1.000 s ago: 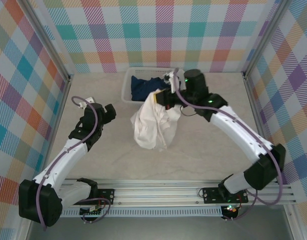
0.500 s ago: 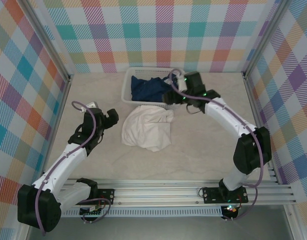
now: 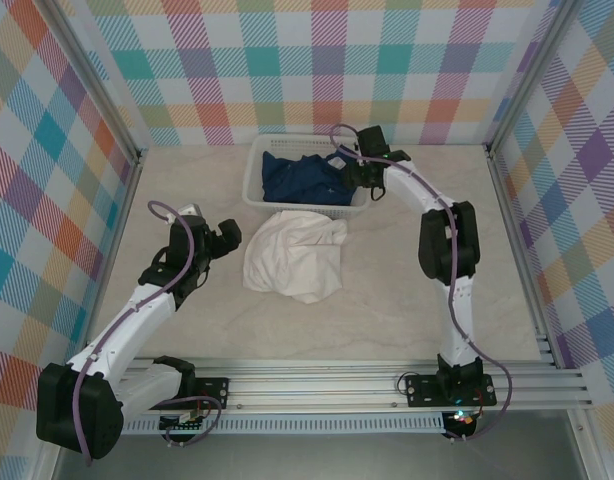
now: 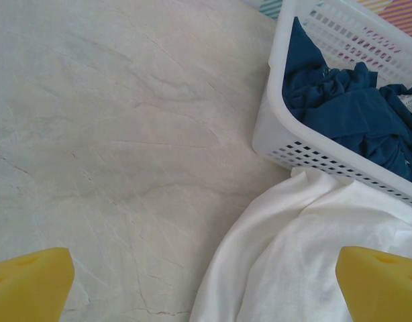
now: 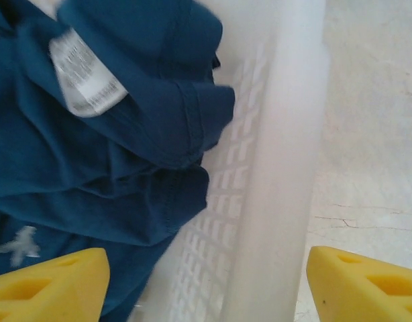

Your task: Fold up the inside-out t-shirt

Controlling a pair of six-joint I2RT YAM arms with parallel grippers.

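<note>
From above, the inside-out t-shirt [image 3: 295, 255] was seen lying crumpled on the table [image 3: 407, 300], just in front of the white basket [image 3: 253, 186] and between the two arms. The left gripper [image 3: 223, 238] was held near the shirt's left edge. In its wrist view its yellow fingers [image 4: 31, 285] were spread wide with nothing between them, and the shirt's upper edge was shown lying up against the basket's perforated wall. The right gripper [image 3: 357, 178] was placed over the basket's right end. Closer detail was given by its wrist view: the fingers were set well apart astride the basket's wall with nothing gripped, and a white care label [image 5: 85, 80] was attached to the dark blue garment [image 5: 92, 168] inside.
</note>
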